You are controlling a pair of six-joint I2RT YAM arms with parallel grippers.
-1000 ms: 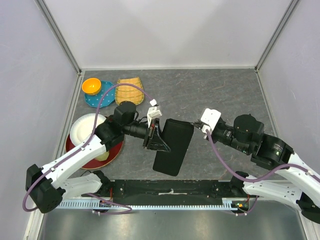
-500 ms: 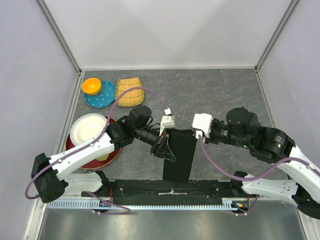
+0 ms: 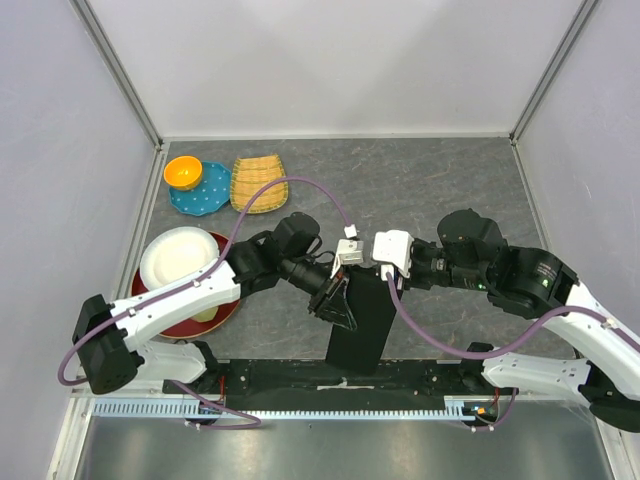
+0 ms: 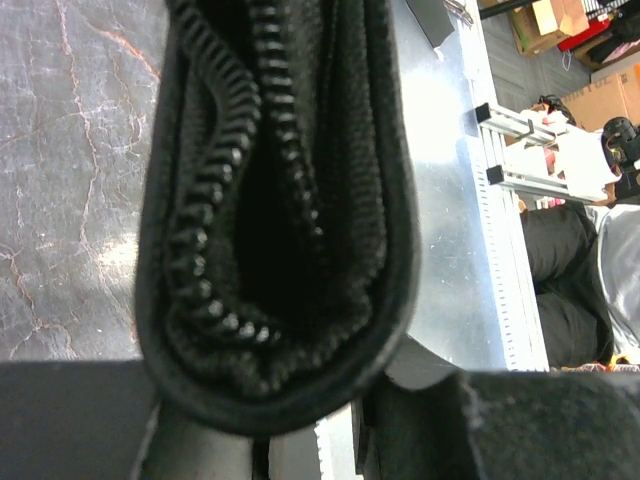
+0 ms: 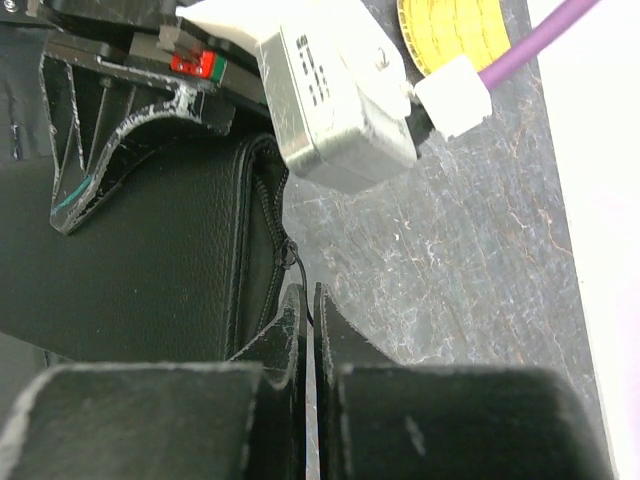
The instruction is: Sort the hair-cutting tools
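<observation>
We find a zip case [image 3: 362, 325] over the middle of the surface [image 3: 450, 180], by the near edge. The left hand [image 3: 338, 298] is on its left side, the right hand [image 3: 378, 270] at its far end. At back left, a basket [image 3: 258, 183] lies just right of a plate [image 3: 208, 196] carrying a bowl [image 3: 182, 171]. Nearer, a dish [image 3: 190, 325] holds a second bowl [image 3: 176, 256].

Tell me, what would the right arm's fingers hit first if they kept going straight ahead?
Probably the zipper of the flat black rectangular zip case, right in front of the closed right fingers; depth is hard to judge.
</observation>
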